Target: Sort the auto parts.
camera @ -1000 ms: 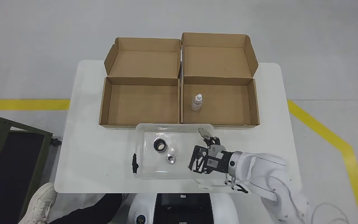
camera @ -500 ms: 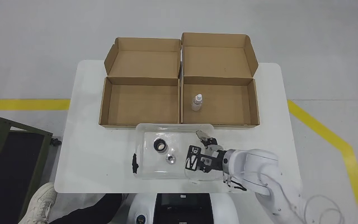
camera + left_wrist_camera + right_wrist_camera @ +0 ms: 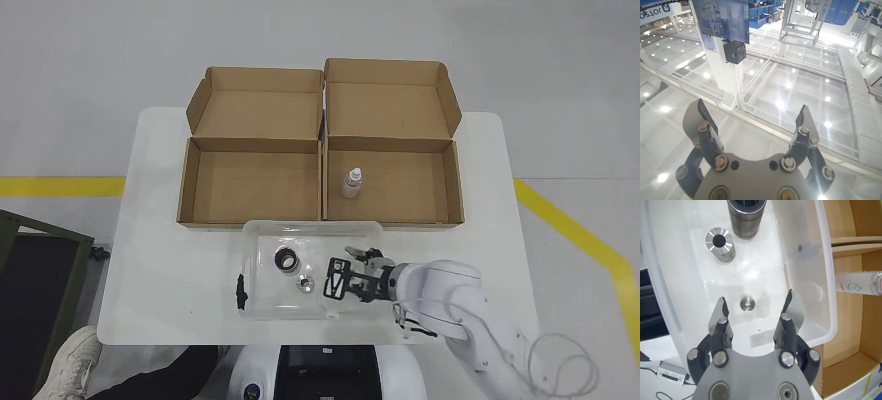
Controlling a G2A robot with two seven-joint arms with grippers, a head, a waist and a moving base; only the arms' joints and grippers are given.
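Metal pin [image 3: 747, 304] stands small and upright in the clear bin [image 3: 262, 240] at the table's 6 o'clock, so you lower your partly open, empty right gripper [image 3: 756, 297] squarely astride it, clear of the steel sleeve [image 3: 720, 244] toward 9 o'clock, before closing.

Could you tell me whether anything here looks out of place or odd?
Mildly odd: a small white bottle sits in the right cardboard box, unlike the metal parts in the clear bin. The left claw, open, points up at the ceiling.
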